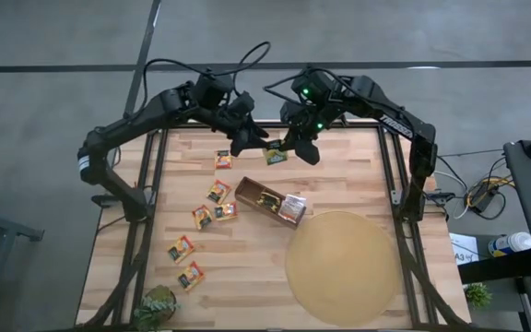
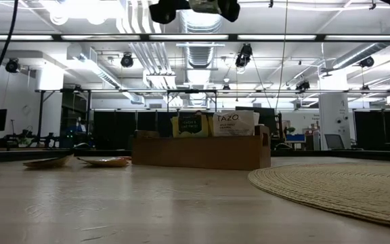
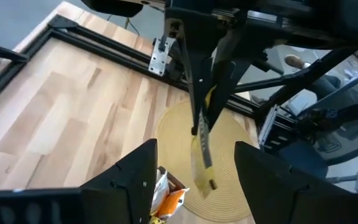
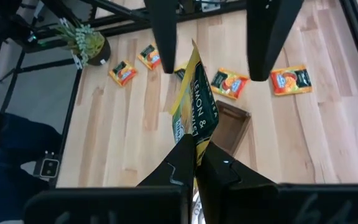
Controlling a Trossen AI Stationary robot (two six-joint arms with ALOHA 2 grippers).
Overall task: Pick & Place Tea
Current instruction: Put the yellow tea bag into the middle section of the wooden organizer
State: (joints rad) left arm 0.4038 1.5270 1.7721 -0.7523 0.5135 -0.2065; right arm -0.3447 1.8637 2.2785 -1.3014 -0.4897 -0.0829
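Observation:
My right gripper (image 4: 196,155) is shut on a green-yellow tea sachet (image 4: 194,102), high above the table's far middle (image 1: 276,155). My left gripper (image 3: 196,149) faces it, open, with one finger on either side of the sachet's free end and touching nothing. The brown wooden box (image 1: 270,201) lies below on the table with two sachets (image 2: 189,124) standing in it. Several orange-red sachets (image 1: 218,191) lie flat on the table's left half. My right gripper pinches one end of the sachet (image 4: 196,140) between its two fingers. The fingers (image 3: 197,93) slant down from the table's far right. The sachet is lifted clear of the table and hangs edge-on below them.
A big round tan mat (image 1: 344,267) covers the near right of the table. A small potted plant (image 1: 158,307) stands at the near left corner. A black frame (image 1: 387,166) runs along the table's edges.

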